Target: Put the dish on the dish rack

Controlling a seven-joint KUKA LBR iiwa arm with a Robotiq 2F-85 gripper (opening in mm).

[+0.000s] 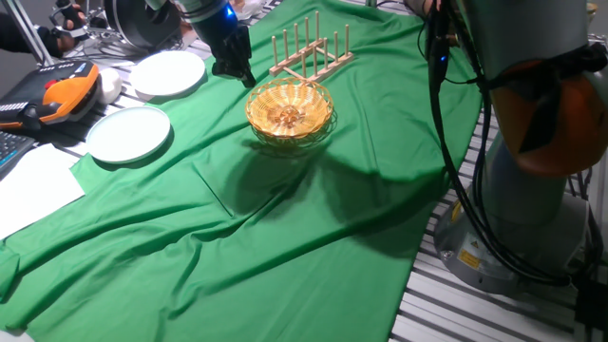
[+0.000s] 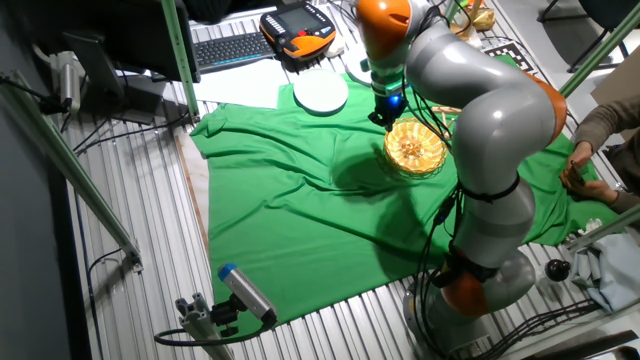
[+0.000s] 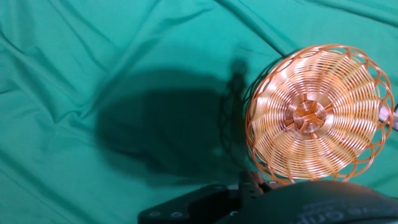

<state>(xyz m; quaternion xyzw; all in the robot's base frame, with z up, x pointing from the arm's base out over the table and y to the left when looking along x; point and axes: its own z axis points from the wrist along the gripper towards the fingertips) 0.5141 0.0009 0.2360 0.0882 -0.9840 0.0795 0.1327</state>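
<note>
The dish (image 1: 290,112) is a round golden woven wicker basket-bowl on the green cloth, just in front of the dish rack (image 1: 312,52), a small light wooden rack with upright pegs. My gripper (image 1: 247,80) is well above the dish's far left rim, fingers pointing down, and is shut on nothing. In the hand view the dish (image 3: 317,115) fills the right side, with its rim running behind my dark fingers (image 3: 250,182) at the bottom. In the other fixed view the dish (image 2: 414,147) sits below my gripper (image 2: 384,120).
Two plain white plates (image 1: 168,72) (image 1: 129,133) lie left of the dish on the cloth. An orange-and-black pendant (image 1: 62,95) and white paper (image 1: 33,185) are at the far left. The arm's base (image 1: 532,190) stands at the right, off the cloth's edge.
</note>
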